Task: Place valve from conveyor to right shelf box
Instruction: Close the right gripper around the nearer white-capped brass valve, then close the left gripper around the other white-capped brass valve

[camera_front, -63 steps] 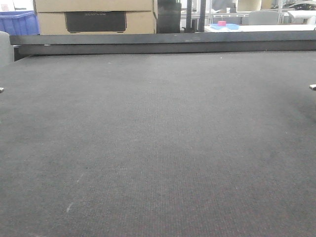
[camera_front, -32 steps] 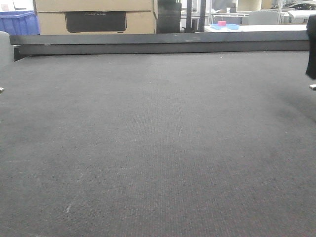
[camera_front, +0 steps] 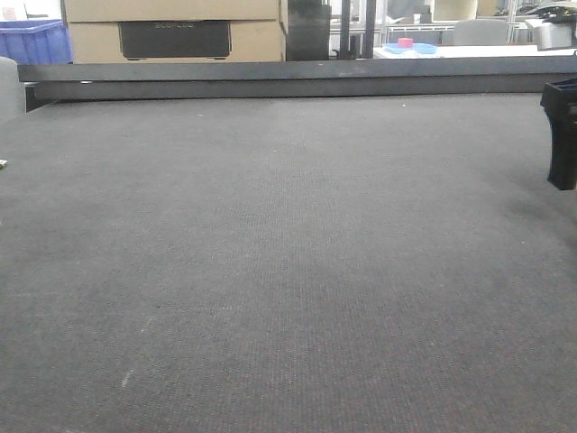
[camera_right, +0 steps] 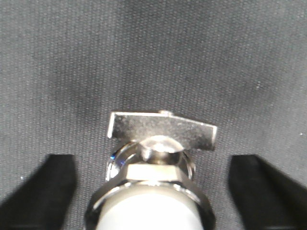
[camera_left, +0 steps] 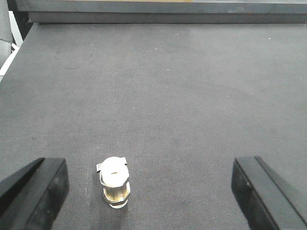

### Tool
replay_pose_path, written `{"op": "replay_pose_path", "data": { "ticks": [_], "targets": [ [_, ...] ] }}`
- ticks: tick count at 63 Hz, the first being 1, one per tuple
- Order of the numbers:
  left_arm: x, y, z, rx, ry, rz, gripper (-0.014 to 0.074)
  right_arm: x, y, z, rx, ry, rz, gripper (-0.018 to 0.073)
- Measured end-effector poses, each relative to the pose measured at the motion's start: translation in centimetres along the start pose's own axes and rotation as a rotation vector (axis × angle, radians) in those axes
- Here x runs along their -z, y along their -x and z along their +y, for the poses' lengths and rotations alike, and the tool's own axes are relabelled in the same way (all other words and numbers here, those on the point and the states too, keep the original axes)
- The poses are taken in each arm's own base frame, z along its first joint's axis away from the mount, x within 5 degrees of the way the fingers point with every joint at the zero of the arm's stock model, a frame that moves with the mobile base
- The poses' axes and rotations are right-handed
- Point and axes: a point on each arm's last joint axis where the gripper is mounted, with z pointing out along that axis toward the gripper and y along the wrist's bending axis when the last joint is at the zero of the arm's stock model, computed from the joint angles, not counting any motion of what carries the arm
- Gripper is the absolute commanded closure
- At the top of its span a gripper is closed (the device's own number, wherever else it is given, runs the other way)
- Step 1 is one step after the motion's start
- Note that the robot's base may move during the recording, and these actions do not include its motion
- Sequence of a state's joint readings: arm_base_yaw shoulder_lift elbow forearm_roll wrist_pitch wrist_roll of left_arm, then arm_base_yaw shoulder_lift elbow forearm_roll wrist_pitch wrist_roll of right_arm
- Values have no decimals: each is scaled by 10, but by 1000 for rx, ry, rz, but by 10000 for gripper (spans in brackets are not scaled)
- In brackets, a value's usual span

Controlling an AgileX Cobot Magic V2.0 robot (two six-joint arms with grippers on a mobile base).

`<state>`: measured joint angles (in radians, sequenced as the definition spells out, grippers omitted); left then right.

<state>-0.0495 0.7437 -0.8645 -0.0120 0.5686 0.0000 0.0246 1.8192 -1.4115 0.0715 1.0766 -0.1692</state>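
Observation:
The conveyor (camera_front: 288,271) is a wide dark grey woven belt. In the left wrist view a small valve (camera_left: 114,181) with a white end and brass nut lies on it. My left gripper (camera_left: 151,191) is open around that valve, which is nearer the left finger and untouched. In the right wrist view a silver valve (camera_right: 158,163) with a flat handle fills the space between the fingers of my open right gripper (camera_right: 153,191), with belt showing on both sides. In the front view one black right finger (camera_front: 561,144) hangs at the right edge. The right shelf box is out of view.
A long black rail (camera_front: 288,77) edges the belt's far side. Behind it stand cardboard boxes (camera_front: 171,32), a blue crate (camera_front: 32,41) and a blue tray (camera_front: 410,47). A small metal piece (camera_front: 3,164) shows at the left edge.
My right gripper has come into the front view at the right edge and dropped lower, now covering the small metal piece that showed there. The belt looks unchanged.

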Motion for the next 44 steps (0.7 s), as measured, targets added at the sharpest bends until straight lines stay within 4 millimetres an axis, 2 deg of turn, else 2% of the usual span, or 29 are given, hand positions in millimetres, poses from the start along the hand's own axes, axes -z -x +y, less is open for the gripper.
{"op": "replay_pose_path", "data": {
  "ticks": [11,24,30,37,44],
  "targets": [
    [0,0,0,0,0,1,6,0,0,0,-1,2,0,720],
    [0,-2,0,0,0,26,6,1,0,0,0,2,0,713],
    [0,-6,0,0,0,66,6,9,-2,1,3,0,-16,713],
    [-1,-6,0,26,2,142,6,32,-6,3,7,-8,-74,713],
    [-5,2,0,47,5,225,6,65,-15,6,13,-20,-161,713]
  ]
}}
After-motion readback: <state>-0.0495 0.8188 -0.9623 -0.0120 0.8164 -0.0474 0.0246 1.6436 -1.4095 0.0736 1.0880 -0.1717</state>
